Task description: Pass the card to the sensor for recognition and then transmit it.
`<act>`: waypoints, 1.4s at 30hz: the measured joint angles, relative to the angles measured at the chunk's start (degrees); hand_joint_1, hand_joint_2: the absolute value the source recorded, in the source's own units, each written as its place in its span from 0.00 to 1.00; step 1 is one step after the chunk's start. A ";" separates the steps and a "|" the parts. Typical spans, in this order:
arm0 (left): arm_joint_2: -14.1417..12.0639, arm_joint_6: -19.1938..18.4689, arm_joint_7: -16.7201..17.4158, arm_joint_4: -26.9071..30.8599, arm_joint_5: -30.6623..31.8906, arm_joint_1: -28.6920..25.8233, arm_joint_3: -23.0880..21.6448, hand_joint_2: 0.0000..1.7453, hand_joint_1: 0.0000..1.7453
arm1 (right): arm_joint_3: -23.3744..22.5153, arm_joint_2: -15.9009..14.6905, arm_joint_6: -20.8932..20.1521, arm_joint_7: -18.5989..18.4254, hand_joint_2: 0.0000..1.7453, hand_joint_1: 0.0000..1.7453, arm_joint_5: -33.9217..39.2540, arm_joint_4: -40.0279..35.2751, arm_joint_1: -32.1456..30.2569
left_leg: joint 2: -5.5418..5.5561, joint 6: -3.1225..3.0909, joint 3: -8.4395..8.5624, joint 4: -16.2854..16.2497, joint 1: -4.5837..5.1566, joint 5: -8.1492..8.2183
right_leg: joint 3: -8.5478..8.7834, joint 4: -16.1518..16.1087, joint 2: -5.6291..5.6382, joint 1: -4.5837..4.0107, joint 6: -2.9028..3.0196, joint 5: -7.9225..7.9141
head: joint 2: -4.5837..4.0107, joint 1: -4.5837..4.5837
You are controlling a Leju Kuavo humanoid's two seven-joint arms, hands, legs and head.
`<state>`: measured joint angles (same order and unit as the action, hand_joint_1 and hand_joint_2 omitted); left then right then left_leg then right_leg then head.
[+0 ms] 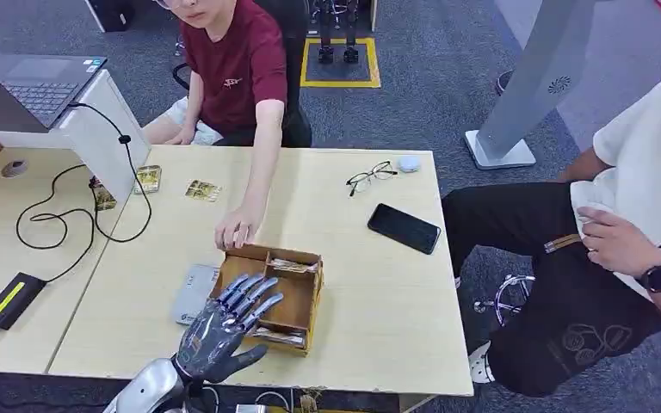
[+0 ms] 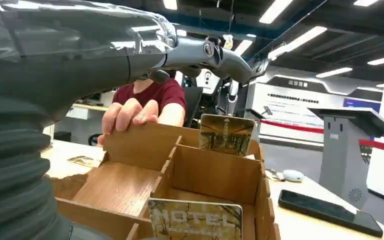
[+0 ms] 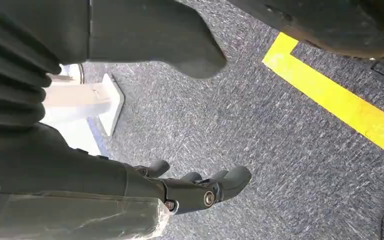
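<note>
Left hand (image 1: 224,323) hovers spread, holding nothing, above the wooden box (image 1: 306,292), hiding its near compartments. Hotel cards (image 2: 195,220) stand inside. Right hand (image 3: 200,190) hangs over carpet, fingers extended, grasp unclear.

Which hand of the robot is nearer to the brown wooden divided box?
Left. The left hand hovers open over the wooden box; the right hand hangs above the carpet floor.

A pale wooden table (image 1: 379,292) stands on grey-blue carpet (image 1: 447,77) marked with yellow tape (image 3: 340,105), under what seem ceiling strip lights (image 2: 280,10).
</note>
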<state>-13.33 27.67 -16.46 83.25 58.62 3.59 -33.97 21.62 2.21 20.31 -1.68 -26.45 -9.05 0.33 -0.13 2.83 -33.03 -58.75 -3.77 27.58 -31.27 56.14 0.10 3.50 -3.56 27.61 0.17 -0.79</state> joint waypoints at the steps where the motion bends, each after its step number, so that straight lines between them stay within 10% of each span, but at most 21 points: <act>1: 0.00 0.02 0.00 -0.11 0.02 0.01 -0.04 1.00 0.00 | 0.02 0.00 0.02 -0.02 0.00 0.00 0.00 0.00 -0.01 | 0.00 0.00 0.00 0.00 0.00 0.00 | 0.00 0.00 0.00 0.00 0.00 0.00 | 0.00 0.00; 42: 0.00 -2.89 -3.25 -0.85 -6.84 0.56 -1.88 1.00 0.00 | 0.02 0.04 0.02 0.02 0.00 0.00 -0.07 0.00 -0.03 | 0.00 0.00 0.00 0.00 0.00 0.00 | 0.00 0.00 0.00 0.00 -0.01 -0.01 | 0.00 0.00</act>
<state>-13.33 24.79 -19.71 82.40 51.78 4.15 -35.85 21.64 2.25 20.33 -1.66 -26.51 -9.05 0.30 -0.13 2.83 -33.04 -58.75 -3.77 27.58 -31.27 56.14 0.10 3.51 -3.57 27.60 0.17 -0.79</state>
